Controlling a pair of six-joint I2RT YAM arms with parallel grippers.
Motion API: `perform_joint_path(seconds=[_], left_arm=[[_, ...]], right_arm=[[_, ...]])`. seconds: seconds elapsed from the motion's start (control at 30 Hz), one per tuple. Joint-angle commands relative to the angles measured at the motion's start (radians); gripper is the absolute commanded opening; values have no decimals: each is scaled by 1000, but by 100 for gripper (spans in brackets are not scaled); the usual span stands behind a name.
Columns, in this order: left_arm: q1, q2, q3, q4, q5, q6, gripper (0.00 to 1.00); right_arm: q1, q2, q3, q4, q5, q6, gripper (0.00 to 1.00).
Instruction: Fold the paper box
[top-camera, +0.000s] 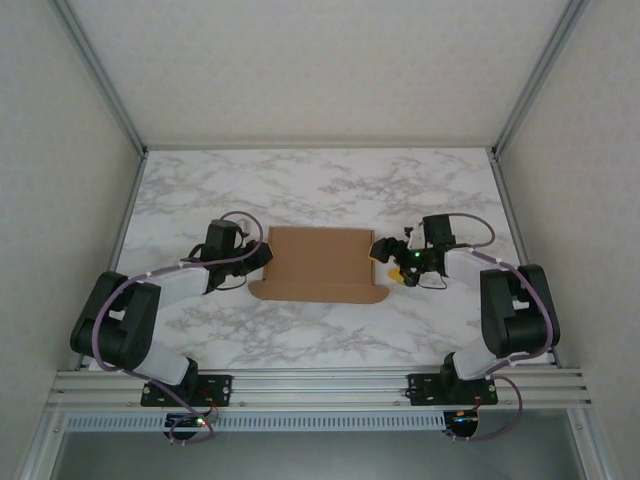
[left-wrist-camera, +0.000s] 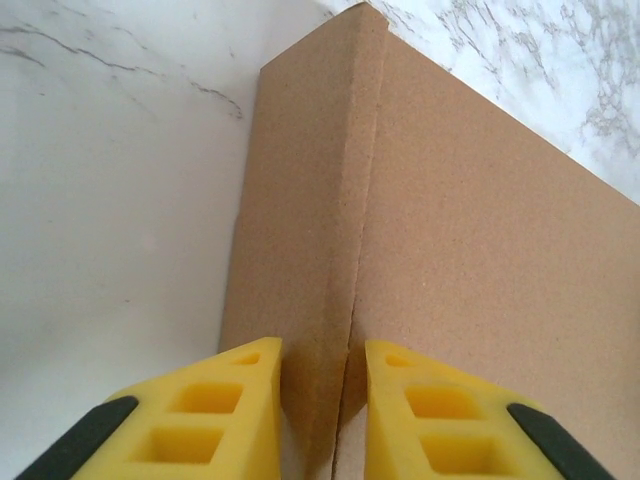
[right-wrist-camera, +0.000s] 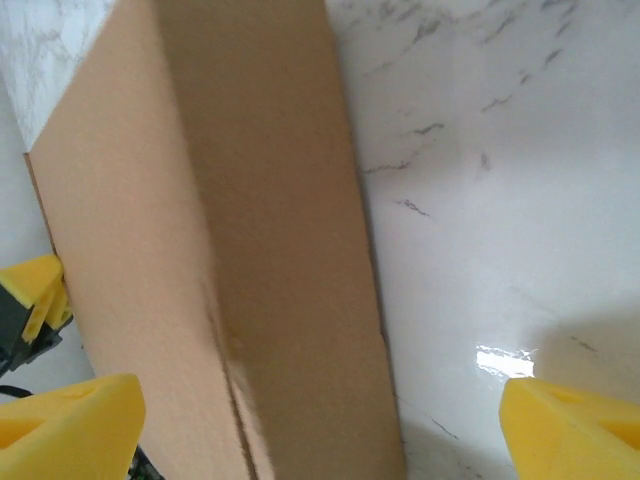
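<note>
The paper box (top-camera: 318, 262) lies at the middle of the marble counter (top-camera: 320, 185), well clear of every edge, its long sides running left to right. A narrow strip with rounded ends lines its near side. The left pincer (top-camera: 264, 255) sits at the box's left end. In the left wrist view its yellow fingers (left-wrist-camera: 225, 410) stand close together on either side of a crease where a side flap (left-wrist-camera: 290, 220) tilts up. Whether they press the cardboard cannot be told. The right pincer (top-camera: 383, 250) is at the box's right end, released, with its fingers (right-wrist-camera: 70, 425) spread wide over the flap (right-wrist-camera: 280, 250) and the bare counter beside it
</note>
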Motion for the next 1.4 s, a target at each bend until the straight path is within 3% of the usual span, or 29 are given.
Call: perform_joint_path(seconds=[0.0,0.13,0.83,0.97,1.2,1.37], left_arm=[[37,28,-46,-133,-25,23,23],[44,56,-51,-123,-12,28,21],[116,81,-49,-165,4,62,17],[139,62,-39,-198,2,79,17],[147,76,-39,-192,14,83,17],[148,96,-35,-189,15,91,16]], right_arm=[[-5,35,13,64,-82,37,93],[5,87,15,171,-183,97,94],[16,97,143,-17,-62,-11,95],[15,118,149,-4,-83,-7,95],[72,191,156,130,-249,73,94],[97,205,207,50,-189,32,95]])
